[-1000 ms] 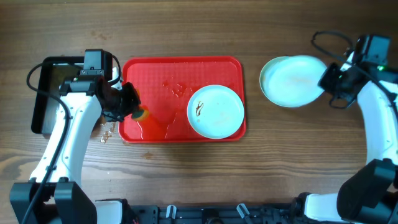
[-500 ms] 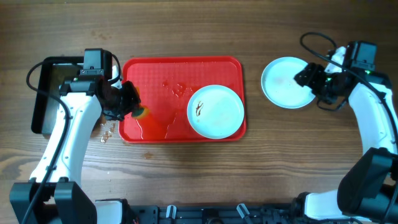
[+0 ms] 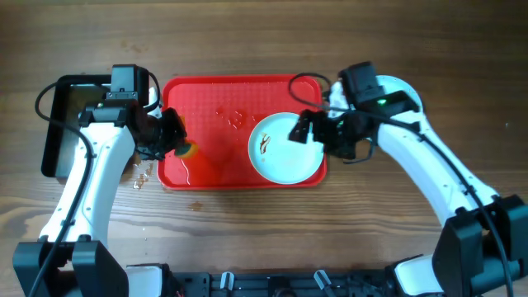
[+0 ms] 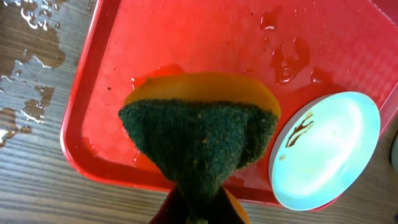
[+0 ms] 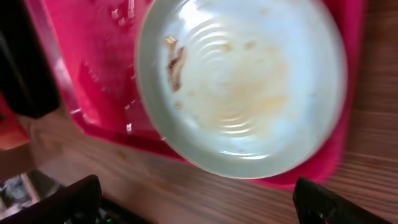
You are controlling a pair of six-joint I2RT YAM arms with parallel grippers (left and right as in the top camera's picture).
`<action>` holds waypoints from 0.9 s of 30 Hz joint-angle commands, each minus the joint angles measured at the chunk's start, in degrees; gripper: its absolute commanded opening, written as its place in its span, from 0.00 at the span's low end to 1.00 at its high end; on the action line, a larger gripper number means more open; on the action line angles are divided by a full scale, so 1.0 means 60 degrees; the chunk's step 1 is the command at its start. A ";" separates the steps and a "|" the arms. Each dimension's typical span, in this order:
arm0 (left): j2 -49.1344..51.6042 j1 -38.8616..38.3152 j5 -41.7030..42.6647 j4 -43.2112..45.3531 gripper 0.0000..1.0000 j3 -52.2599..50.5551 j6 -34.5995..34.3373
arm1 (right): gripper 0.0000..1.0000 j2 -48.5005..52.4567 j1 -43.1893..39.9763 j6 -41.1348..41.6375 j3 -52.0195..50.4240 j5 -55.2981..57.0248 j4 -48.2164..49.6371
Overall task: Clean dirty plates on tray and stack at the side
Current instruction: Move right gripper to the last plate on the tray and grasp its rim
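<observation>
Mint-white plate (image 3: 285, 161) sits at the right end of the red tray (image 3: 206, 107). The brown smear (image 3: 262, 145) near its left rim means it isn't cleaned yet. It's the only plate on the tray; the rest of the tray is bare and wet. A plate set aside right of the tray is partly visible behind the right arm (image 3: 412, 157), so some progress can be confirmed.

Over the plate hovers the right gripper (image 5: 200, 205), fingers spread, holding nothing. At the tray's left end the left gripper (image 3: 169, 136) pinches the green-and-yellow sponge (image 4: 199, 137), which hides most of its fingers.
</observation>
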 commanded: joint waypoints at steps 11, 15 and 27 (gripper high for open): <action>0.0066 -0.0004 0.0149 -0.0004 0.04 0.0146 0.0051 | 1.00 0.0109 0.1829 0.1366 0.0390 0.2160 -0.0557; 0.0066 -0.0004 0.0149 0.0069 0.04 0.0146 0.0047 | 0.99 0.0127 0.2473 0.1727 0.1388 0.2871 -0.1821; 0.0066 -0.0004 0.0186 0.0051 0.04 0.0146 0.0047 | 0.99 0.1432 0.2721 0.2262 0.2069 0.3111 -0.1923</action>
